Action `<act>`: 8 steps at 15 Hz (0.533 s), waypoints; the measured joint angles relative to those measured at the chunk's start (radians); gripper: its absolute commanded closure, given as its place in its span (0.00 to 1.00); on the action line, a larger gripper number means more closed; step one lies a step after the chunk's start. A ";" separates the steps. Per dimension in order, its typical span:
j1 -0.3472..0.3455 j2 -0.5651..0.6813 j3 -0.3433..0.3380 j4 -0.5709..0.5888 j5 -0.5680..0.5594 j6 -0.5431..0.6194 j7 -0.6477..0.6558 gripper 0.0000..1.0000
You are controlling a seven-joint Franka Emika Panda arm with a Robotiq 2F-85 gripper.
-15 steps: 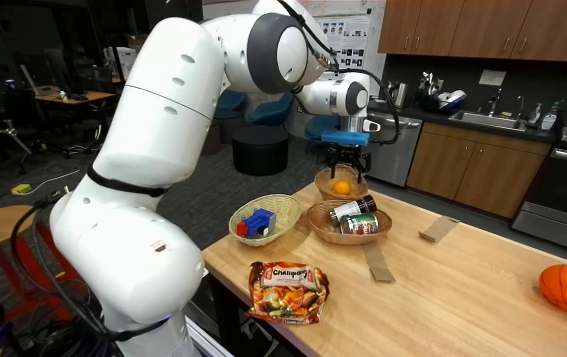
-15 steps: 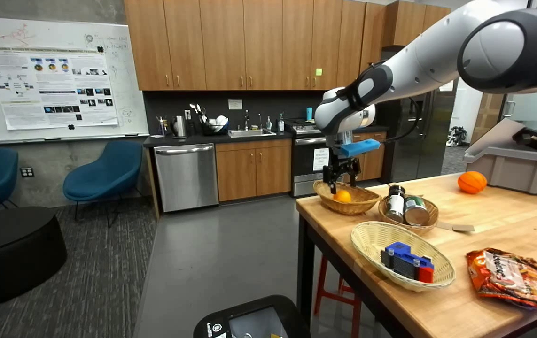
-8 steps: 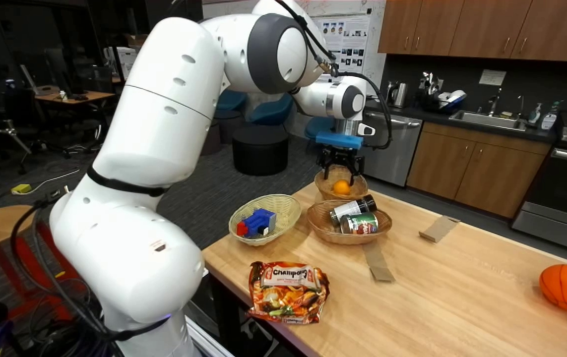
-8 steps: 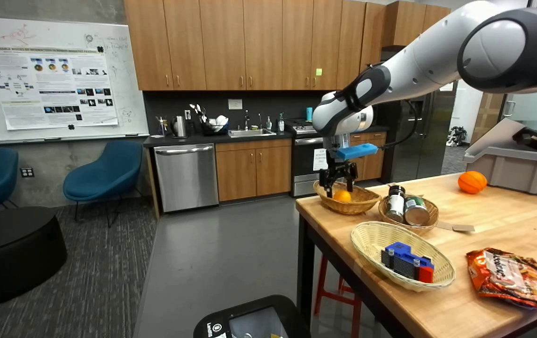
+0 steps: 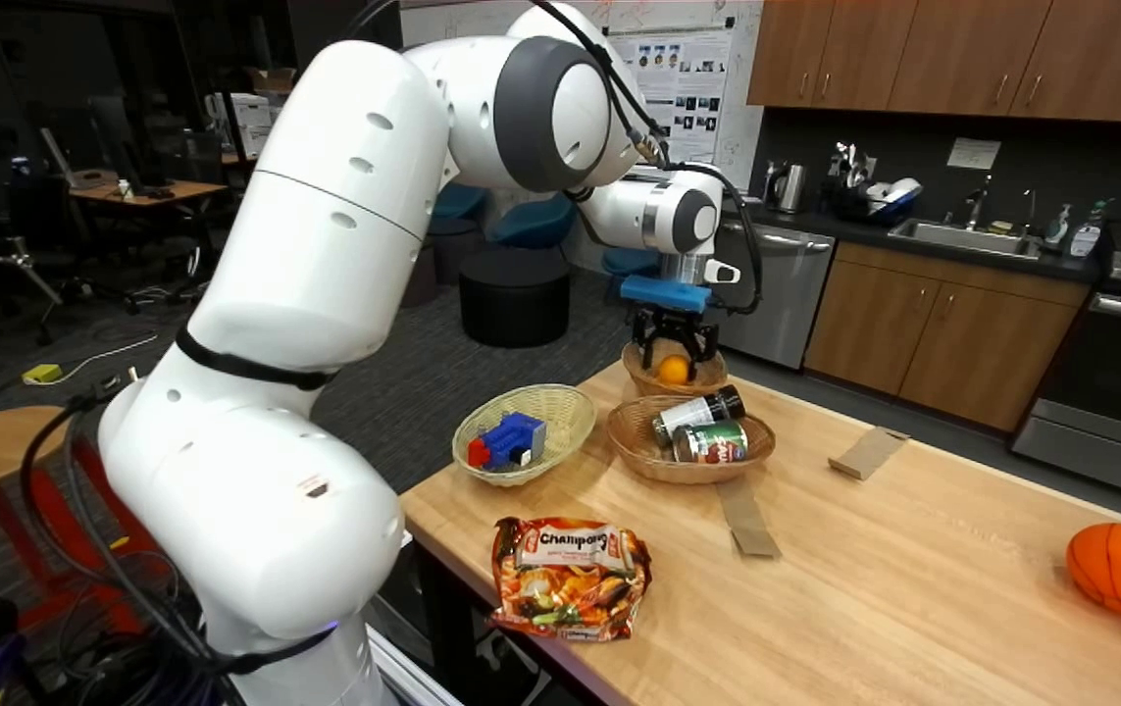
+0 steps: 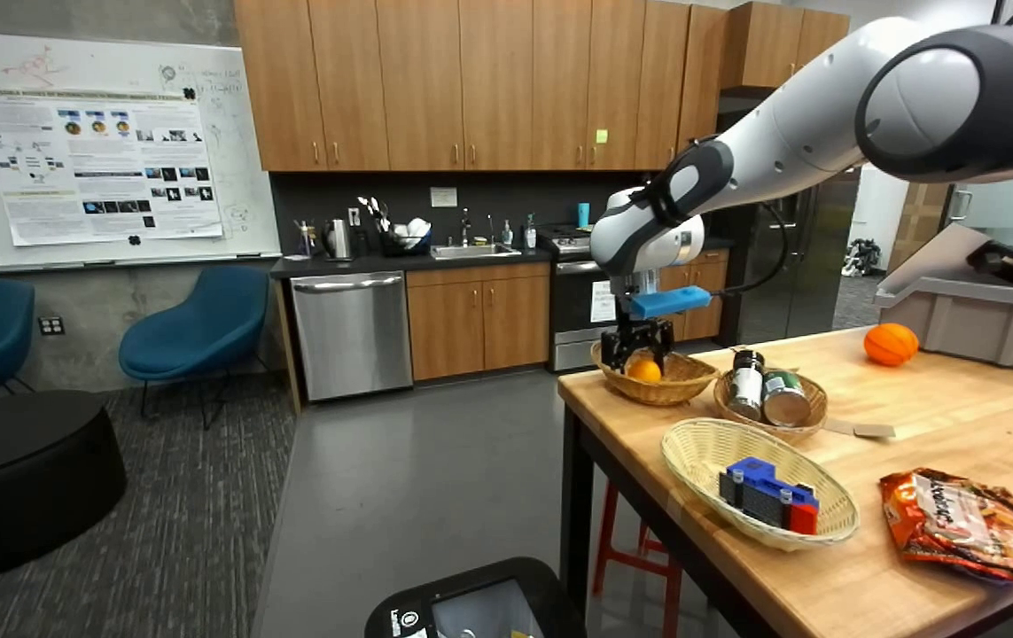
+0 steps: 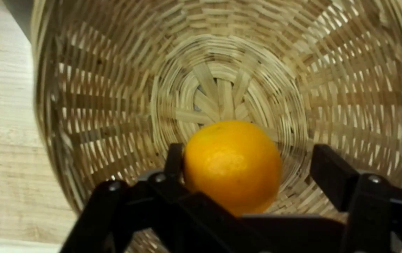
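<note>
Orange [image 7: 234, 167]: down in the round wicker basket [image 7: 102, 84], sitting toward the near side of the woven base as the wrist view has it, and right there between the fingers [image 7: 331, 179] of the tool [image 7: 248, 167]!
Tool: wide apart, clamped on nothing, straddling the orange left and right.
Left gap: next to none in the wrist view; close up to the orange, touching or only just beside, cannot tell which.
Right gap: plain to see, with bare wicker showing between orange and finger.
Line-up: off-centre, then, toward the left finger; not evenly straddled.
Long axis: none to speak of, being round; likely to take a grip from one angle as well as another.
Height: down past the basket's rim, judging by both exterior views, and roughly level with the orange.
Basket: at the far end of the table [image 5: 864, 559] in an exterior view, just beyond an oval basket [image 5: 653, 469] with a black-capped jar [image 5: 695, 415] and a green-labelled jar [image 5: 710, 443] inside; touching or apart, cannot tell.
Nearer and left: a pale basket [image 5: 567, 422], holding a blue block toy [image 5: 519, 434].
</note>
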 measured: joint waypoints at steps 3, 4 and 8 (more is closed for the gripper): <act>0.000 0.004 -0.005 -0.001 -0.001 0.020 0.012 0.63; 0.000 0.004 -0.006 -0.001 -0.002 0.023 0.016 0.66; 0.009 0.004 -0.006 0.008 -0.008 0.026 0.035 0.67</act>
